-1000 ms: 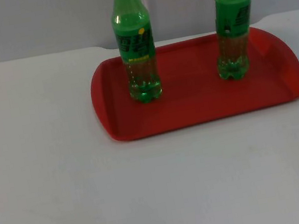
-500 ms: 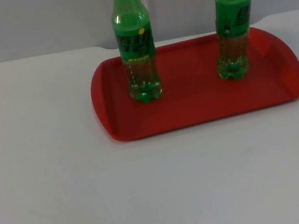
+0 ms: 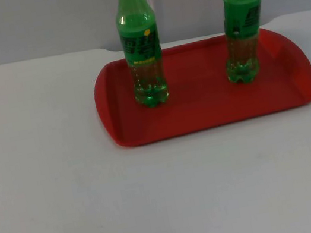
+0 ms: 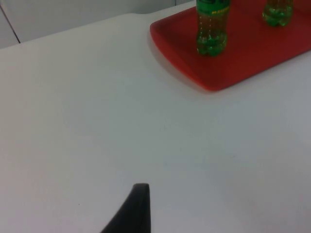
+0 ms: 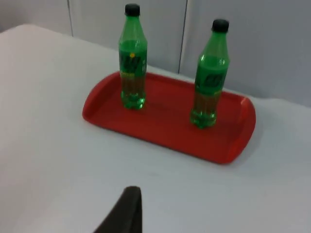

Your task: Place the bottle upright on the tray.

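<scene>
Left bottle (image 3: 141,43): green plastic, black cap, standing upright on the tray's left half; also seen from the right wrist (image 5: 132,57).
Right bottle (image 3: 242,21): same make, upright on the tray's right half, well apart from the first (image 5: 210,74).
Tray (image 3: 203,114): red, shallow raised rim, lying flat at the far side of the worktop (image 3: 100,211); it holds the two bottles and nothing else.
Contents: both bottles look mostly full of clear liquid, caps on.
Handling, judged: moderately heavy for their size, walls smooth and somewhat yielding, tall and narrow, so liable to tip if knocked. Best held at the labelled mid-body, above the waist, not at the cap.
Left gripper (image 4: 131,213): waiting over bare worktop, well short of the tray; one fingertip visible, so I cannot tell how the jaws stand.
Right gripper (image 5: 124,213): likewise back from the tray; jaw state cannot be told.
Task status, judged: both bottles already stand upright on the tray.
</scene>
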Tool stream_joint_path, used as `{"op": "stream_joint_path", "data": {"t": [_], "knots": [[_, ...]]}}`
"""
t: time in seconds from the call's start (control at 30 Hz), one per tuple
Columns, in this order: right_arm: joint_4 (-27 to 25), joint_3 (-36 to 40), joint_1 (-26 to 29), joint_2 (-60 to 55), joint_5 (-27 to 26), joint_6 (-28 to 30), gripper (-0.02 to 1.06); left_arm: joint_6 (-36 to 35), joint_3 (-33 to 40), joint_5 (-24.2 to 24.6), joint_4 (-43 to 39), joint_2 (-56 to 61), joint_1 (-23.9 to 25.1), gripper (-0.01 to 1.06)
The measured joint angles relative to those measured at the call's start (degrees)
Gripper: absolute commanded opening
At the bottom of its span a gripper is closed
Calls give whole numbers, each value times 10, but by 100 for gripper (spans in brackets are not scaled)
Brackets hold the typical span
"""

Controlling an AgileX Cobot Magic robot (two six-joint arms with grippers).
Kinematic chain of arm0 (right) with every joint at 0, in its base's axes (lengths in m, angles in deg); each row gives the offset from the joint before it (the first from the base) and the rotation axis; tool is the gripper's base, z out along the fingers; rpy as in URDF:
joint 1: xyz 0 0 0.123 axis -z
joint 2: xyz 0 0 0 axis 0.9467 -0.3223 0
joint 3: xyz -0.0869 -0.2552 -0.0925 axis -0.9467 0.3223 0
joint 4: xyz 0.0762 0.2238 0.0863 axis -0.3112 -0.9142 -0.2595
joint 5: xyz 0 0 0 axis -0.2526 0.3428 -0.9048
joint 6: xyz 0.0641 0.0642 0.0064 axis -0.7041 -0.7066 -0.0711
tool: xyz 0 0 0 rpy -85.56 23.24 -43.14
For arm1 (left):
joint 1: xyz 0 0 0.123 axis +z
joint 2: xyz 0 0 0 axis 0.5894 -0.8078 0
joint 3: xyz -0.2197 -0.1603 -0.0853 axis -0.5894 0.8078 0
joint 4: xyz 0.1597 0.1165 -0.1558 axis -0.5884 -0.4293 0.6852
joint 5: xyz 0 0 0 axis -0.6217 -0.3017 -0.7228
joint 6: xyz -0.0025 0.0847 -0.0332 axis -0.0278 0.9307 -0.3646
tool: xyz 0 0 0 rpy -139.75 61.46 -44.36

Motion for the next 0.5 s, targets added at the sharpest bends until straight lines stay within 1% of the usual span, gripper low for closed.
{"op": "stream_joint_path", "data": {"t": [0.1, 0.5], "knots": [[5, 23, 0, 1, 10, -14, 105, 0, 0, 0, 0, 0, 0, 105], [16, 68, 0, 1, 16, -23, 105, 0, 0, 0, 0, 0, 0, 105]]}}
